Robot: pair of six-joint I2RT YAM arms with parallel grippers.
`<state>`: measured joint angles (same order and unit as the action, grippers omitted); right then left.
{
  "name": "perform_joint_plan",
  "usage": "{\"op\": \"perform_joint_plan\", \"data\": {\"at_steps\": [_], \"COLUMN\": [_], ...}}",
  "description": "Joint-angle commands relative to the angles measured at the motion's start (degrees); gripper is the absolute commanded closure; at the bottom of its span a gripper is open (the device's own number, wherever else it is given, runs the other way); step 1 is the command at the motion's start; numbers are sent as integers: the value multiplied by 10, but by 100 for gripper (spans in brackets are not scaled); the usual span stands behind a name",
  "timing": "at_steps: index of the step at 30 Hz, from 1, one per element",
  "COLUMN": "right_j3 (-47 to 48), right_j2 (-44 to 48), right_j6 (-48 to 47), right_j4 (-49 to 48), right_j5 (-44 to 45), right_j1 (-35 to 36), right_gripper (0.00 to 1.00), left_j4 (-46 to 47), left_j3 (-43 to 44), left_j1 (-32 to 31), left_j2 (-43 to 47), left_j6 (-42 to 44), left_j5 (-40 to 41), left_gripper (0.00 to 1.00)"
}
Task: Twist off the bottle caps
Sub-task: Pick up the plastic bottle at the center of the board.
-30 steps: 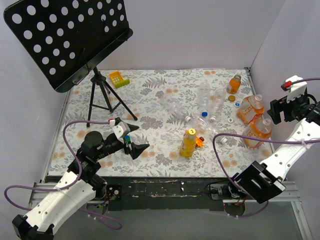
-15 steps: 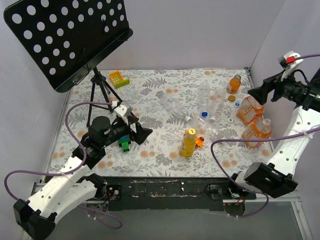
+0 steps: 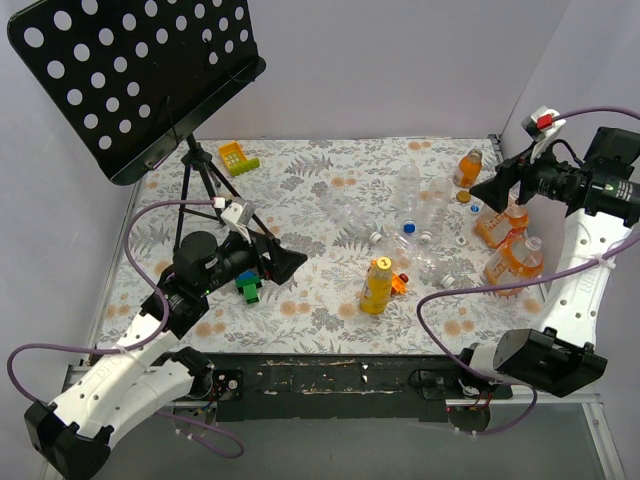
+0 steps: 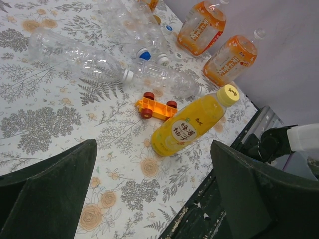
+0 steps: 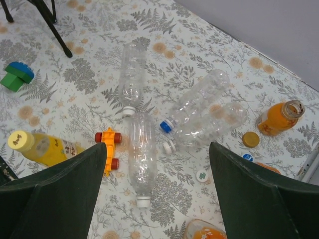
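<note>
Now: left jaws, right jaws both spread, empty. Clamp the yellow bottle [image 3: 376, 292] low with the left; close the right squarely on its yellow cap [image 3: 382, 263].

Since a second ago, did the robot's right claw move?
Yes. The right gripper has swung left, away from the right wall and over toward the small orange bottle.
</note>
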<state>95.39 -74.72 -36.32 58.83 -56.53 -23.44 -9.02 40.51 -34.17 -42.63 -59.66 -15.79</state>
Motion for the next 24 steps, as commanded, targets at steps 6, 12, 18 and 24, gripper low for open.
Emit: {"op": "perform_joint_plan", "data": {"at_steps": [6, 12, 18, 24], "right_j3": [-100, -156, -179, -200], "right_j2": [59, 79, 89, 95], "right_j6": [-79, -79, -65, -46], "right_j4": [-13, -34, -57, -74], "right_j5": [-29, -21, 2, 9], "right_j1": [62, 116, 167, 199], "right_gripper": [9, 9, 9, 9], "left_j4": [27, 26, 11, 2], "left_j3": [-14, -11, -16, -26], "left_j1": [4, 4, 4, 4], "left_j2": [25, 31, 47, 69], "left_j6": [-77, -81, -95, -115], "left_j5": [-20, -26, -21, 2], "left_gripper": [2, 2, 2, 2]}}
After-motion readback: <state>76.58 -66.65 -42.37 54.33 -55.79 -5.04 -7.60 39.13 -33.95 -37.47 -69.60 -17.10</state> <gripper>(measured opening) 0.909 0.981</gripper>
